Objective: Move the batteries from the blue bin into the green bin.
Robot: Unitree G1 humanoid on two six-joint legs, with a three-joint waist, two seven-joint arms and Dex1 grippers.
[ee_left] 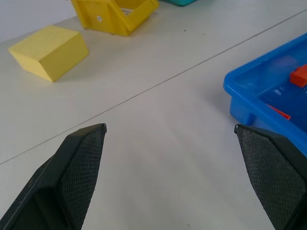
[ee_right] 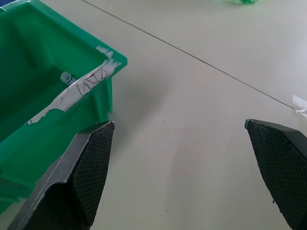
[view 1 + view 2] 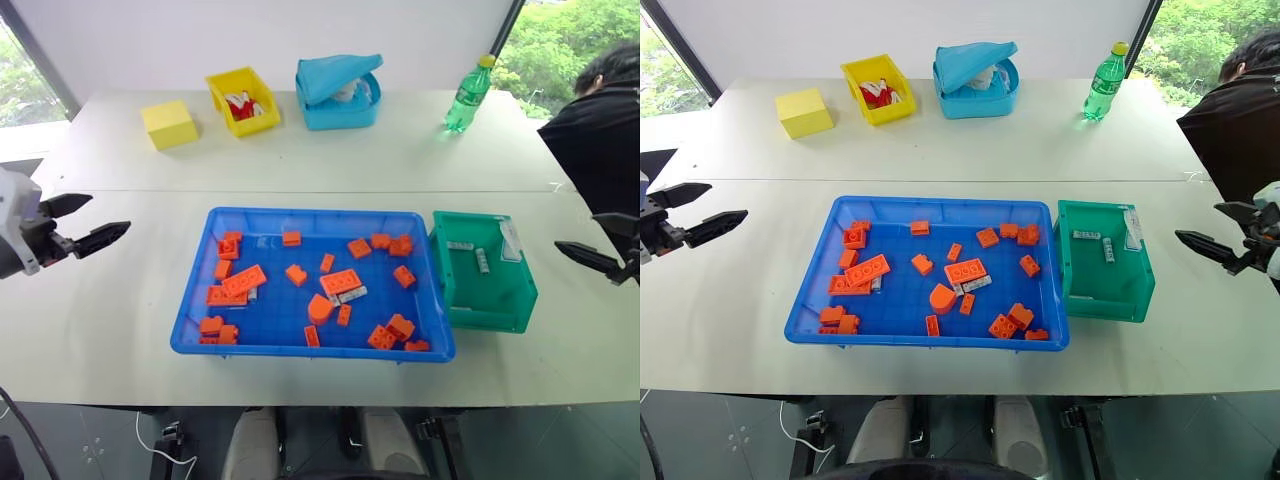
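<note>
I have both claws hanging open and empty above the desk [image 3: 120, 380], the left claw [image 3: 88, 223] well off the left side of the blue bin [image 3: 195, 310], the right claw [image 3: 1210, 228] just past the right side of the green bin [image 3: 1140, 295].

Two batteries [image 3: 1097, 241] already lie in the green bin. At least one more [image 3: 352, 294] lies in the blue bin, pressed against an orange brick [image 3: 340, 281]; another may sit by the long brick [image 3: 243, 281] on the left, though I cannot be sure.

My worry is that a claw closing on that battery catches the brick too, or that the round battery rolls away. Reaching low, a finger could also clip the blue rim or nudge the green bin, which touches the blue one.

Open desk lies on both outer sides. A person [image 3: 600, 130] sits close at the far right, so wide right swings are risky.
</note>
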